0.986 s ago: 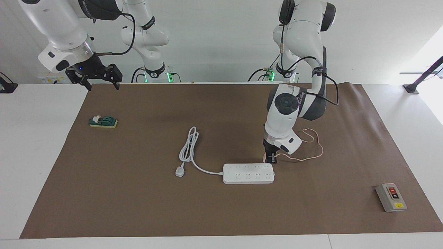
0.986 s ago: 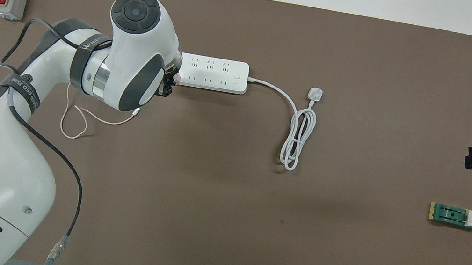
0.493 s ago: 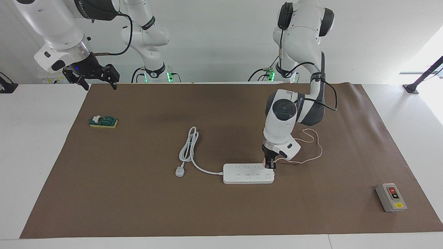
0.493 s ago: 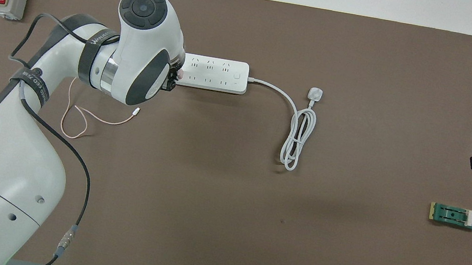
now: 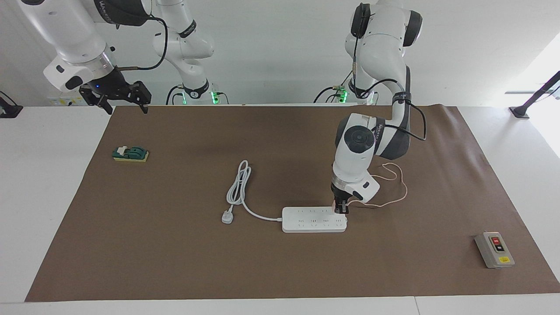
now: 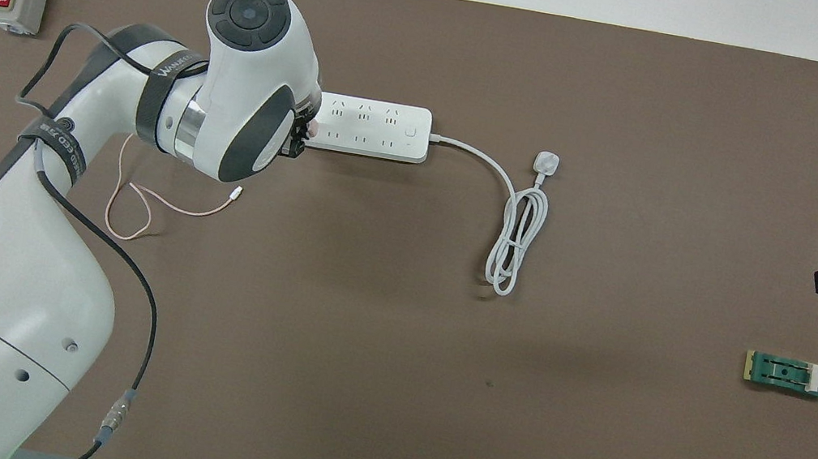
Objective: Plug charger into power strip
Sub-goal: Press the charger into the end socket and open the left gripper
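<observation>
The white power strip [image 5: 314,219] lies flat in the middle of the brown mat; it also shows in the overhead view [image 6: 372,128]. My left gripper [image 5: 341,208] points straight down at the strip's end toward the left arm, shut on the small pink charger [image 5: 336,204], which touches the strip's top there. The charger's thin pink cable [image 5: 396,187] loops on the mat nearer the robots; it also shows in the overhead view [image 6: 133,206]. In the overhead view the left arm hides that end of the strip and most of the charger. My right gripper [image 5: 124,101] waits open, high over the mat's corner.
The strip's thick white cord [image 5: 239,188] coils toward the right arm's end, ending in a white three-pin plug [image 5: 227,216]. A green block [image 5: 130,154] lies near the right arm. A grey button box [image 5: 494,249] sits at the left arm's end of the mat.
My left gripper has moved only slightly at the strip's end, still holding the charger. In the last half second it has hardly moved. The right gripper hardly moved.
</observation>
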Motion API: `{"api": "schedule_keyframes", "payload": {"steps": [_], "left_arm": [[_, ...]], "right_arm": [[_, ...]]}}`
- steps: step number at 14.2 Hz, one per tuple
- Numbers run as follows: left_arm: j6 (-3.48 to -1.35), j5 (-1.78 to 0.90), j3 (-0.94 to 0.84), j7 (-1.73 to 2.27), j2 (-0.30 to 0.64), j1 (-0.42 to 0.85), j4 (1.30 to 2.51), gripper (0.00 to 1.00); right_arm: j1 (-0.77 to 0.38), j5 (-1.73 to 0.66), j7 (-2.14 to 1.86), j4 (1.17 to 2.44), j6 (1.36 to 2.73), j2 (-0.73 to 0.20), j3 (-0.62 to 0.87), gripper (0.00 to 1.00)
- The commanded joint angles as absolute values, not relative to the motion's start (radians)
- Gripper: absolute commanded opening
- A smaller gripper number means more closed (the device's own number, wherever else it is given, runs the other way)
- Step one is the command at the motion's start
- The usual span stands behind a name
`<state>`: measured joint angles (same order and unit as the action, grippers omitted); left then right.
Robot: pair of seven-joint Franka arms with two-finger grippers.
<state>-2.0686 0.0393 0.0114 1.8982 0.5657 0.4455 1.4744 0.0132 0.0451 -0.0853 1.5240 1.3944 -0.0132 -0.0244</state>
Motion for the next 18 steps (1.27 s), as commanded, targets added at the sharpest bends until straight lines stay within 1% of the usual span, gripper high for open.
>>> {"api": "schedule_keyframes", "payload": {"steps": [1,4,10,13,15,16,17,18], "left_arm": [[-2.071,0.061,0.021,1.919,0.601,0.460,1.447,0.00],[-2.074,0.061,0.021,1.921,0.609,0.466,1.447,0.00],[-2.125,0.058,0.020,1.925,0.666,0.465,1.448,0.00],[-2.121,0.060,0.021,1.921,0.660,0.463,1.445,0.00],[-2.114,0.066,0.028,1.884,0.637,0.459,1.445,0.00],[-2.112,0.064,0.025,1.884,0.615,0.453,1.443,0.55],[-2.103,0.064,0.031,1.878,0.598,0.449,1.443,1.00],[-2.095,0.063,0.034,1.876,0.579,0.448,1.443,1.00]], "right_arm": [[0.023,0.061,-0.078,1.543,1.399,0.000,-0.014,1.00],[0.023,0.061,-0.078,1.543,1.401,0.000,-0.014,1.00],[0.023,0.061,-0.078,1.543,1.399,0.000,-0.014,1.00],[0.023,0.061,-0.078,1.543,1.401,0.000,-0.014,1.00],[0.023,0.061,-0.078,1.543,1.399,0.000,-0.014,1.00],[0.023,0.061,-0.078,1.543,1.399,0.000,-0.014,1.00],[0.023,0.061,-0.078,1.543,1.399,0.000,-0.014,1.00],[0.023,0.061,-0.078,1.543,1.399,0.000,-0.014,1.00]]}}
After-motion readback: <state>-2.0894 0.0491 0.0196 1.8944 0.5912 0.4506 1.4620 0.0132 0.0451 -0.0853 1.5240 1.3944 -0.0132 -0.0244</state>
